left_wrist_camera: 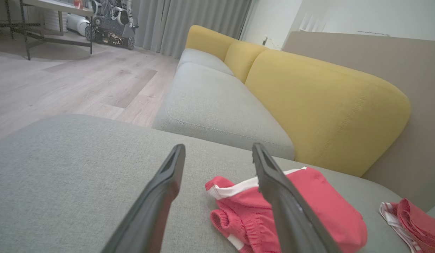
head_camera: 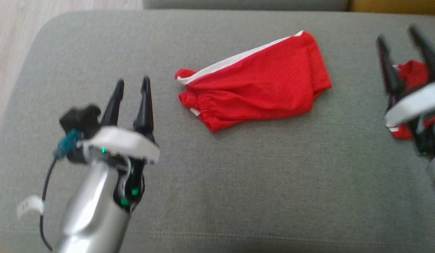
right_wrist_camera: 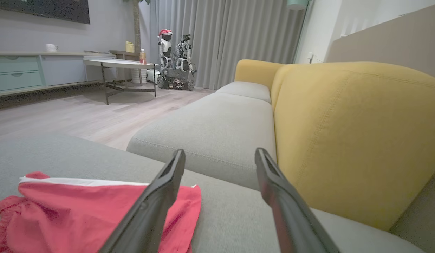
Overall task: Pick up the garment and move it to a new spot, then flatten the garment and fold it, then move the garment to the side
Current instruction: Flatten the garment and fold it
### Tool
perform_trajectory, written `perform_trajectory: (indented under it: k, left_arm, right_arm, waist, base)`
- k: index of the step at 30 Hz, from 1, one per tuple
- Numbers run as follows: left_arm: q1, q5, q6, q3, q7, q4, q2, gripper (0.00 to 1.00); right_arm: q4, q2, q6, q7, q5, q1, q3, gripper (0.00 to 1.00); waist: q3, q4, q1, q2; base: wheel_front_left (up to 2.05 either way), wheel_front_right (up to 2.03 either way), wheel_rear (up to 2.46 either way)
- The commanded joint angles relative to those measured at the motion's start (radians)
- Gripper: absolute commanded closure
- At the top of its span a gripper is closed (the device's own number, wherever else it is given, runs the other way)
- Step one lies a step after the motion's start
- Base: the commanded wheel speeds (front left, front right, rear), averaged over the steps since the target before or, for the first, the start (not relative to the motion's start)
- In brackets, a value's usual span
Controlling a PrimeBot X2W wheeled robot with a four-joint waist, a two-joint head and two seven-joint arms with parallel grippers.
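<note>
Grey sofa cushion (head_camera: 217, 182): red shorts (head_camera: 259, 80) lay between my left gripper (head_camera: 132, 81) and right gripper (head_camera: 396, 33), both spread wide, empty; risk was a one-layer pinch.

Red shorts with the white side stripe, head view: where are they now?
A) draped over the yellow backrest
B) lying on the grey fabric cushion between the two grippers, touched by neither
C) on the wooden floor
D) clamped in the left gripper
B: the red shorts with the white side stripe lie on the grey fabric cushion, and the left gripper and right gripper stand open, apart from them on either side.
</note>
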Motion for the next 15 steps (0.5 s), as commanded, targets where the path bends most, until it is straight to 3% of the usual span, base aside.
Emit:
perform_trajectory:
  k: [1,7,15]
  left_arm:
    - [0.010,0.035,-0.015,0.064,-0.012,-0.058,0.008,0.00]
    - [0.155,0.163,-0.063,0.142,-0.012,-0.122,-0.036,0.00]
    - [0.265,0.224,-0.111,0.211,-0.012,-0.141,-0.070,0.00]
  right_arm:
    - [-0.064,0.019,-0.001,-0.011,-0.048,0.062,-0.048,0.00]
    - [-0.183,0.134,-0.001,-0.011,-0.190,0.279,-0.231,0.00]
    - [-0.255,0.266,-0.001,-0.011,-0.320,0.462,-0.360,0.00]
  waist:
    - [-0.033,-0.028,0.0001,-0.0001]
    - [-0.068,-0.054,0.0001,-0.0001]
    - [-0.089,-0.074,0.0001,-0.0001]
  base:
    - [0.00,0.00,0.00]
    - [0.00,0.00,0.00]
    - [0.00,0.00,0.00]
